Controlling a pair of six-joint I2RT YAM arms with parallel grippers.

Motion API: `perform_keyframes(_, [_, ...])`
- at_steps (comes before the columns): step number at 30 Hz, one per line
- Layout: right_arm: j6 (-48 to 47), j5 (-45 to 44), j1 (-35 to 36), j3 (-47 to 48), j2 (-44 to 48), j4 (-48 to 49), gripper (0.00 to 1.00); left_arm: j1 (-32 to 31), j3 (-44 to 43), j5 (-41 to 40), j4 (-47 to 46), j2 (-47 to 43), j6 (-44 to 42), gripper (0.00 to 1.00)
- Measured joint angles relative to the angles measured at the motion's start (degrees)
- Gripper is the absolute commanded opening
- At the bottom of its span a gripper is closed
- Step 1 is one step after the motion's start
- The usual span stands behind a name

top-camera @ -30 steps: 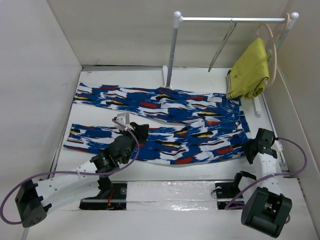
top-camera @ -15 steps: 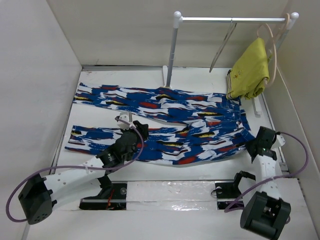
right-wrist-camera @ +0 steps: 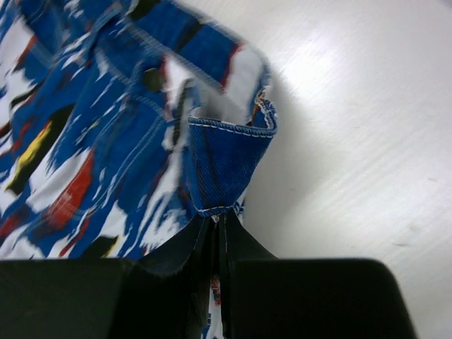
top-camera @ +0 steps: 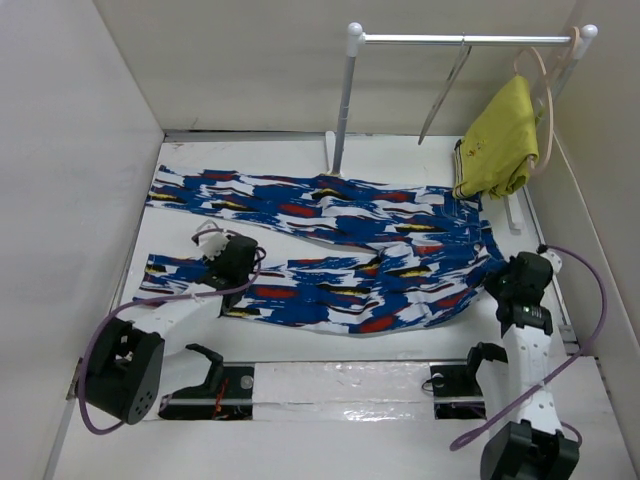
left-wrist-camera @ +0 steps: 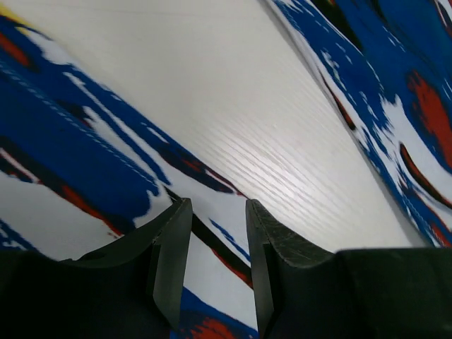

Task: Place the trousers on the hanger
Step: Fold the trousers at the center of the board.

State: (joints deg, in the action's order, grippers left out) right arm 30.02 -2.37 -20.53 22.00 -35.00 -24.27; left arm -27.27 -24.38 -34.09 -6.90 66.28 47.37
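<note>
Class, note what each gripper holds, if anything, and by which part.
Right gripper: the trousers, pinched at a stitched edge at the waist end. Left gripper: nothing; its fingers stand open over a trouser leg.

You will find nothing to read here: no lettering, label, brand mark, number or sign shows in any view.

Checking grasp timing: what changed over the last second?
Right gripper edged forward and shut on the trousers at the waist corner. Left gripper slid left along the near leg and opened. Hanger and yellow garment unchanged on the rail.
</note>
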Motion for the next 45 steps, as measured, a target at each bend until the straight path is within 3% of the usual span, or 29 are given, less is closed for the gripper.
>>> perform_keyframes(10, [-1.9, 3.1, 15.9, 0.6, -5.8, 9.9, 0.05, 13.4, -1.7, -1.1, 7.0, -1.4, 10.7, 0.35])
perform_keyframes(15, [-1.5, 2.8, 21.8, 0.4, -6.3, 14.5, 0.05, 22.9, -5.7, 1.5, 8.7, 7.0, 12.4, 0.39])
perform_keyframes(17, [-1.5, 2.8, 23.5, 0.2, -6.3, 16.3, 0.05, 23.8, -8.0, 2.4, 10.4, 10.7, 12.5, 0.47])
perform_keyframes(21, [-1.5, 2.1, 25.2, -0.5, -5.8, 17.9, 0.05, 23.7, -13.3, 3.2, 13.5, 15.1, 12.3, 0.47])
perform_keyframes(24, [-1.6, 0.4, 26.6, -0.9, -4.2, 18.0, 0.04, 23.9, -17.4, 3.7, 14.3, 18.2, 11.8, 0.31])
perform_keyframes(25, [-1.7, -0.2, 27.0, -0.9, -3.6, 18.0, 0.04, 24.0, -18.6, 3.9, 14.5, 19.3, 11.5, 0.12])
perform_keyframes(26, [-1.8, -0.9, 27.1, -0.9, -3.2, 18.0, 0.03, 24.0, -19.1, 4.1, 14.6, 19.9, 11.3, 0.03])
perform_keyframes(33, [-3.3, -7.6, 27.4, -0.5, -2.4, 15.7, 0.02, 24.0, -23.4, 5.4, 16.4, 25.0, 8.1, 0.0])
perform_keyframes(36, [-3.6, -8.8, 27.4, 0.1, -2.4, 15.4, 0.02, 24.0, -23.6, 4.4, 18.1, 24.0, 7.3, 0.2])
perform_keyframes(37, [-3.7, -8.8, 27.4, 0.1, -2.4, 15.5, 0.02, 24.0, -23.3, 3.7, 18.7, 22.9, 7.2, 0.32])
perform_keyframes(40, [-3.7, -8.8, 27.4, 0.0, -2.5, 15.9, 0.01, 24.0, -21.4, 2.6, 19.6, 17.6, 7.1, 0.46])
perform_keyframes(45, [-4.4, -8.8, 27.4, 0.0, -3.2, 16.2, 0.02, 24.1, -20.4, 1.6, 20.6, 14.1, 7.2, 0.46])
